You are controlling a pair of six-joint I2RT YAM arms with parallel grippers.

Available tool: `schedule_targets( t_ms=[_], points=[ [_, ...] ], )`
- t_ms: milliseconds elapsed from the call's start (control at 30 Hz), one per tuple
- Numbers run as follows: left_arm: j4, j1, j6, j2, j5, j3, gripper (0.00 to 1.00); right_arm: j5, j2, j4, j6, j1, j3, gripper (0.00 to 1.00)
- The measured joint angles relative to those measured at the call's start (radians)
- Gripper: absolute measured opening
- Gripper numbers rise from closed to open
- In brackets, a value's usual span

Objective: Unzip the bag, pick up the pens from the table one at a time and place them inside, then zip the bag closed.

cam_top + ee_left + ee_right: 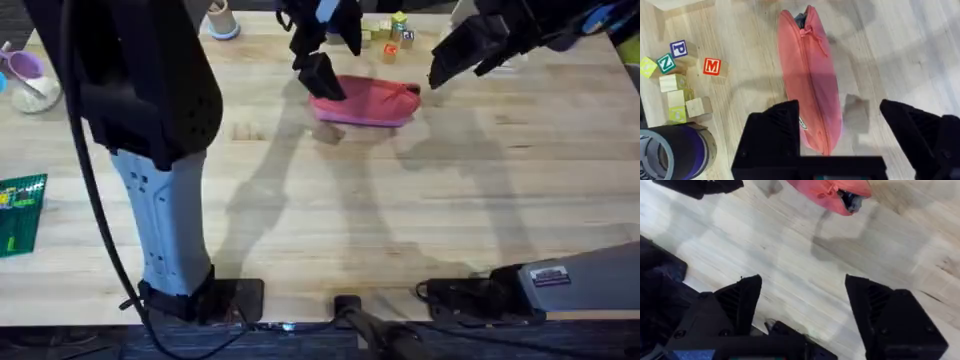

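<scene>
The table [420,220] carries the bag [365,103] at its far middle, lying flat with its long axis running left to right in the overhead view. No pens can be made out on the bare wood around it.

The left gripper [322,75] sits over the bag's left end, above it and not touching. The right gripper [455,60] hangs off the bag's right end, near but apart. The left arm is therefore the nearer.

In the left wrist view the left gripper [840,130] stands open and empty, its jaws straddling the near end of the bag [810,80], whose long axis runs straight away from the fingers. The zipper line runs along the top, and at the far end a small opening shows dark contents beside the pull cord. Judgement: the bag is nearly, not fully, zipped, and the pull lies at the end away from the left gripper, toward the right one.

The right wrist view shows the right gripper [802,300] open and empty over bare wood, with the bag's gaping end [847,197] ahead of it.

The left wrist view also shows the lettered blocks [677,75] and a tape roll [675,150] beside the bag.
</scene>
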Motion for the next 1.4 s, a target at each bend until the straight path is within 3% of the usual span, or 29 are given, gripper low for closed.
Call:
schedule_targets(
  t_ms=[200,467,800,1167,1233,1333,1400],
  points=[
    [0.028,-0.002,-0.011,0.001,-0.029,0.000,0.995,-0.014,0.000,-0.023,0.033,0.000,0.000,0.996],
    [0.152,-0.008,-0.135,0.063,-0.047,0.000,0.995,-0.013,-0.038,-0.025,0.044,-0.005,0.000,0.996],
    [0.174,-0.053,-0.173,0.117,-0.047,0.000,0.995,-0.013,-0.140,-0.030,0.048,-0.048,0.000,0.996],
    [0.199,-0.057,-0.181,0.137,-0.046,0.000,0.995,-0.013,-0.142,-0.046,0.070,-0.048,0.000,0.996],
    [0.199,-0.057,-0.186,0.146,-0.046,0.000,0.900,-0.013,-0.142,-0.046,0.070,-0.048,0.000,0.996],
    [0.200,-0.057,-0.191,0.163,-0.043,0.000,0.590,-0.013,-0.142,-0.045,0.070,-0.048,0.000,0.996],
    [0.202,-0.057,-0.190,0.170,-0.041,0.000,0.470,-0.013,-0.142,-0.044,0.070,-0.048,0.000,0.995]
  ],
)
